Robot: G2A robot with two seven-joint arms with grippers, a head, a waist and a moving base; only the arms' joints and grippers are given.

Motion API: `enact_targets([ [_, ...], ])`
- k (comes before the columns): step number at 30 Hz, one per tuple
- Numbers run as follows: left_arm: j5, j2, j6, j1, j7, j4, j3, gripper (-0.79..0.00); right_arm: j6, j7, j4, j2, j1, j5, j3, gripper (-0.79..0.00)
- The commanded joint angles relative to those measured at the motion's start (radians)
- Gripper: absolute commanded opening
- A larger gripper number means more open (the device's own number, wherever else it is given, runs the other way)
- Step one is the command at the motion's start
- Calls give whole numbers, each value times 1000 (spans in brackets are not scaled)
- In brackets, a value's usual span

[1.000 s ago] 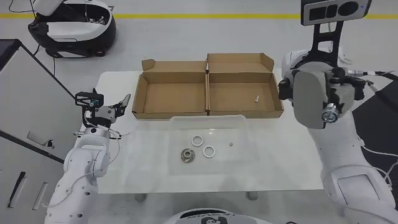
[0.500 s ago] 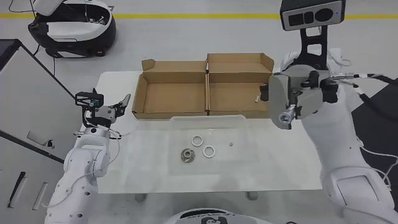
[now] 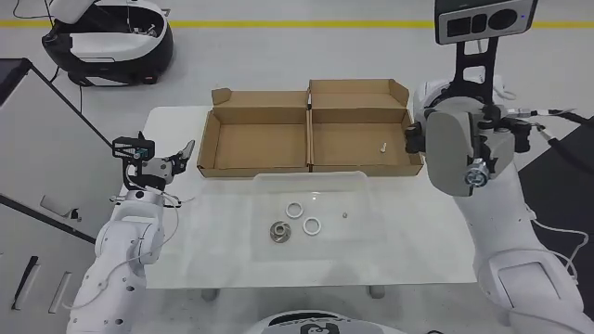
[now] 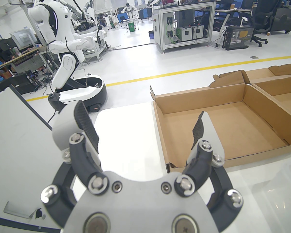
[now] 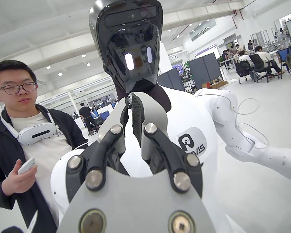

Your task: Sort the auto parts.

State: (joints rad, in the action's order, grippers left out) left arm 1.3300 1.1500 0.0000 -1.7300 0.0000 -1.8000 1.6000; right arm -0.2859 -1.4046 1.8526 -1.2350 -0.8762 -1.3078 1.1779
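Observation:
A clear tray at the table's middle holds two white rings, a metal gear-like part and a tiny pale piece. Behind it stand two open cardboard boxes: the left box is bare, and the right box holds one small white part. My left gripper hovers open beside the left box's near-left corner, holding nothing. My right arm is raised beside the right box. Its gripper points up at my head, shut on a small threaded metal part.
The white table has bare surface to the right of the tray and in front of it. A grey panel borders the table's left side. Another robot's base stands on the floor beyond the far left corner.
The right arm swung in over the right box's end half a second ago and has swung back out to the right. The left arm and the parts stayed put.

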Motion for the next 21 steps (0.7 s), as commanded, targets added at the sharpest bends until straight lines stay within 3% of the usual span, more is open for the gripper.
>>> enact_targets([
  [1,0,0,0,0,0,0,0,0,0,0,0,0,0,0,0,-785],
  [15,0,0,0,0,0,0,0,0,7,19,2,1,-9,18,3,-785],
  [21,0,0,0,0,0,0,0,0,67,22,-7,20,-76,113,121,-785],
])
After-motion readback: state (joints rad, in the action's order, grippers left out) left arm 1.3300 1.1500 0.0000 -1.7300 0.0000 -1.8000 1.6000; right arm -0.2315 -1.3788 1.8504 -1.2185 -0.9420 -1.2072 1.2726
